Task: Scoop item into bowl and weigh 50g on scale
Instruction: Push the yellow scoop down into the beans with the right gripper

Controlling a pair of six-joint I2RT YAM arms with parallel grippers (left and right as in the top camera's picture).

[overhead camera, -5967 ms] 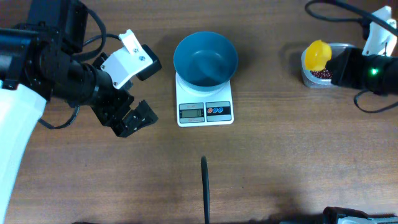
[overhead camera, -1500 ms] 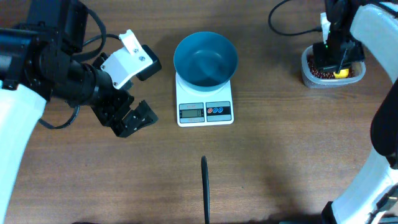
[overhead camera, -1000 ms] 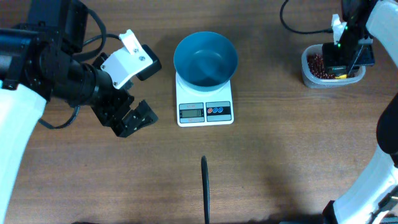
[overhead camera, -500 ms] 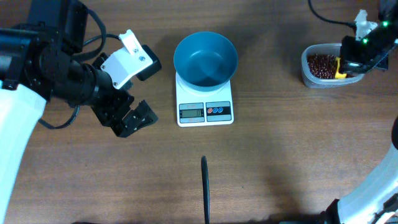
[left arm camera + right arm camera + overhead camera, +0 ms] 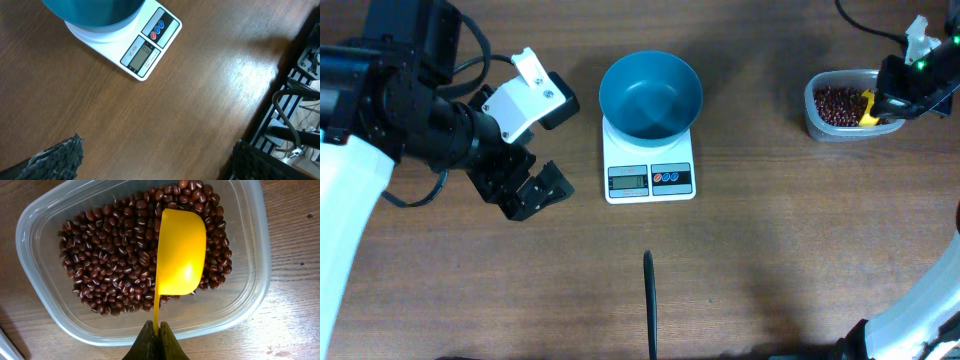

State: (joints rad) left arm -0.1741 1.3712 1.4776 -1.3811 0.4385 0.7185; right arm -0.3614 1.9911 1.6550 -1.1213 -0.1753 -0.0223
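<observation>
Looking down at the beans (image 5: 115, 255), I see them heaped in a clear plastic tub (image 5: 45, 315) that stands near the far right corner of the surface (image 5: 770, 250). A yellow scoop (image 5: 181, 255) lies over the heap, its cup toward the tub's right half and its thin handle running back over the tub's rim. The right jaws are pinched tight on the end of that handle, with no gap showing between them. I cannot tell from the wrist camera whether the cup is pressing into the beans or only resting on top of them.

The blue bowl (image 5: 650, 95) sits on the white scale (image 5: 650, 178) toward the far edge, about midway along it and well apart from the tub. The scale's display and its red and blue buttons face the near edge. I cannot read the display.

The left jaws are spread wide and hold nothing; they hang over bare wood to the left of the scale, near it but not touching. A thin black strip (image 5: 648, 300) lies by the near edge, in line with the scale.
</observation>
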